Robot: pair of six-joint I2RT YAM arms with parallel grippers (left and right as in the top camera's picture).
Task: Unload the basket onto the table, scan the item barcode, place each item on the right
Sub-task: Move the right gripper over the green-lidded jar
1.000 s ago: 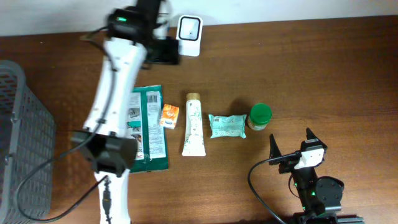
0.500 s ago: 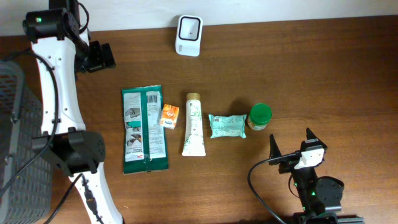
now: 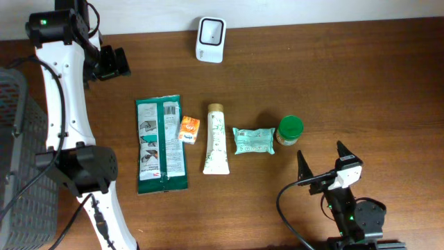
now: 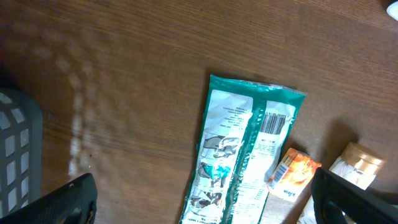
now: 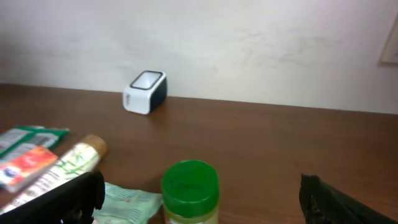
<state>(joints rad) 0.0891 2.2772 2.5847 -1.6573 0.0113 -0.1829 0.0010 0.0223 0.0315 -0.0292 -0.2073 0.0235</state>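
Green-lidded jar, white scanner behind; possibly tube left

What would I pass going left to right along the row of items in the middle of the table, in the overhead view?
Flat green foil packet → small orange box → cream tube with a tan cap → pale green wrapped pack → jar with a green lid.

Your overhead's left edge cuts the basket. In the left wrist view the green packet runs off the bottom, its print too small to read. The right wrist view crops the jar at its base.
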